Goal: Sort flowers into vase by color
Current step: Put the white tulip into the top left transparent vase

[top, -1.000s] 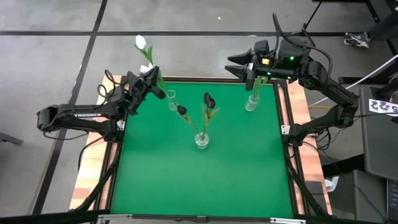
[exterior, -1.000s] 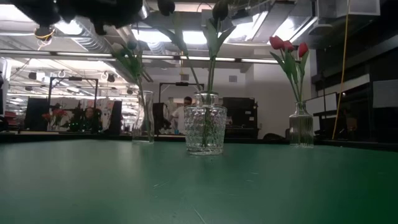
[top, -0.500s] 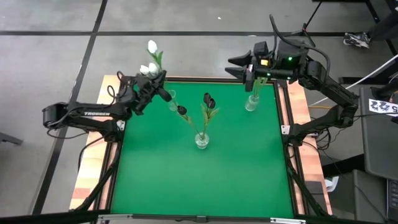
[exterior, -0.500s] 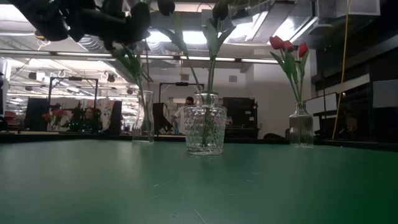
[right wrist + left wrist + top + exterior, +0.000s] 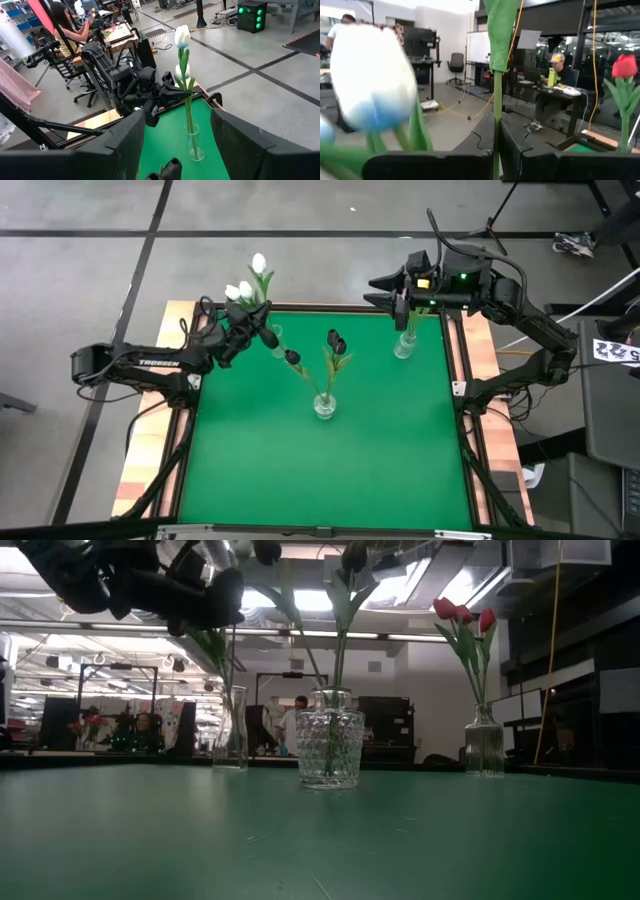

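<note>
My left gripper (image 5: 262, 332) is shut on a white tulip (image 5: 259, 262) right beside the slim glass vase (image 5: 276, 340) at the table's far left. Two more white tulips (image 5: 238, 290) stand in that vase on their stems. The black tulips (image 5: 336, 342) stand in the cut-glass vase (image 5: 324, 407) at the centre. The red tulips (image 5: 458, 612) stand in the small vase (image 5: 404, 346) at the far right. My right gripper (image 5: 385, 290) hovers open above them. My left gripper pinches the white tulip's green stem (image 5: 496, 145) between its two fingers (image 5: 435, 165), below the leaf. It comes level from the table's left, fingers across the stem. The tulip stands nearly upright, head (image 5: 182, 36) high above the gripper. The stem's lower end reaches the slim vase (image 5: 194, 147).
Green mat (image 5: 320, 470) with a raised dark rim covers the table; its near half holds nothing but mat. Wooden table edges (image 5: 150, 450) flank it. People sit at desks in the room beyond the table (image 5: 559, 75).
My left gripper has carried the white tulip toward the table's right, up to the slim vase, and has come lower into the low view. The tulip has stood up straighter, its head now over the other two white heads.
</note>
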